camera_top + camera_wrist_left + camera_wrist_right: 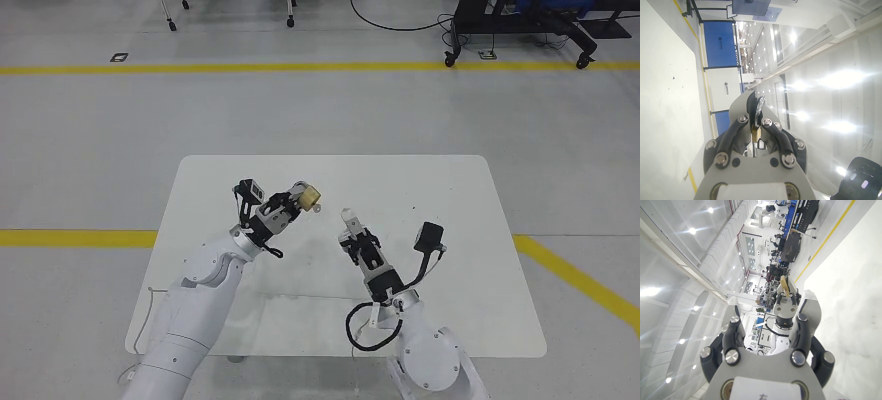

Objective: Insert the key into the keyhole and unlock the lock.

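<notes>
**A:** Starting at the left: where is the left gripper (pixel 296 200) in relation to the table (pixel 450 310)?

**B:** It is raised above the table's far half, a little to the left of the table's middle. Its fingers are clenched on the lock (pixel 310 197).

**A:** How does the lock sit in that grasp?

**B:** From above, the brass body pokes out past the fingertips, on the side nearer the table's middle. The left wrist view shows a silvery curved piece pinched between the two pads, with more brass nearer the palm. That silver piece is the shackle.

**A:** Does the lock touch the table?

**B:** No. It is held in the air, clear of the tabletop.

**A:** And the right gripper (pixel 350 220)?

**B:** It is also above the table, close to its middle, and it points toward the table's far edge. It stands near the lock but apart from it. Its fingers are spread wide, released, gripping nothing. In the right wrist view the left gripper and the brass lock show through the gap between them.

**A:** Is there anything farther right?

**B:** A black wheeled frame (pixel 520 22) stands on the floor beyond the table's far right corner. A yellow line (pixel 300 68) runs across the floor beyond the table's far edge.
</notes>
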Robot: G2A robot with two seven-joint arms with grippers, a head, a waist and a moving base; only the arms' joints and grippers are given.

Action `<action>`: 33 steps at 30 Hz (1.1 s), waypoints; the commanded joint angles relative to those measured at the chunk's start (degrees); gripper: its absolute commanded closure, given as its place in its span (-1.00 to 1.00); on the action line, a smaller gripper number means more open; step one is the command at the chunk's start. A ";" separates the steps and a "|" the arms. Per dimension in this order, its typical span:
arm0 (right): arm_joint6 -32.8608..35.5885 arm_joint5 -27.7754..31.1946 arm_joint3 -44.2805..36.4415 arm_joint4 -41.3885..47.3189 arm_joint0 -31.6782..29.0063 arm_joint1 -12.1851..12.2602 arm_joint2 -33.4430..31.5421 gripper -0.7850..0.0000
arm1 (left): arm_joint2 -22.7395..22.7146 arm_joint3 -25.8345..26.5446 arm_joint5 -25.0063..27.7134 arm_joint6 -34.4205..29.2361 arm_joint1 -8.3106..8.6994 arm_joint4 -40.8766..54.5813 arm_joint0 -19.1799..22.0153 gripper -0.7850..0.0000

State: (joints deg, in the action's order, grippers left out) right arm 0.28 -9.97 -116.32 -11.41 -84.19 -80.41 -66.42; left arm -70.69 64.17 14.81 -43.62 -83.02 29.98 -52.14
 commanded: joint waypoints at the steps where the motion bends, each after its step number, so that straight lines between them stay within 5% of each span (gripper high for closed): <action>1: 2.14 -1.22 1.29 -3.19 1.27 -0.16 1.58 -0.85 | 0.28 0.69 -1.81 -0.30 0.05 0.40 -0.47 1.00; 2: 1.71 -1.60 1.75 -3.97 1.87 -0.19 1.41 -0.14 | -0.06 0.72 -2.39 -0.20 0.12 0.78 -0.41 1.00; 3: 1.71 -1.93 2.06 -5.25 2.23 -0.19 1.81 0.03 | -0.31 0.76 -2.92 -0.17 0.23 0.57 -0.27 1.00; 8: 1.65 -4.51 3.04 -10.65 3.81 -0.32 3.71 0.15 | -1.53 1.80 -2.12 -0.71 0.98 -3.34 0.24 1.00; 11: 2.58 -4.57 3.67 -9.66 4.83 -0.52 4.17 0.42 | -1.67 2.62 -0.91 -0.22 1.19 -4.92 0.09 1.00; 30: 4.28 -3.13 9.51 -1.93 8.99 -1.50 3.62 0.71 | 0.20 2.50 0.68 1.07 1.29 -5.68 0.14 1.00; 33: 4.32 -1.68 9.54 0.81 8.67 -1.66 3.36 0.90 | 0.79 1.94 0.72 1.13 1.25 -6.14 0.45 1.00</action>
State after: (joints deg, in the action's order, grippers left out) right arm 4.54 -12.18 -106.86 -11.80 -75.42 -82.02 -62.91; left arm -70.10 66.34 15.58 -42.44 -81.74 23.83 -51.81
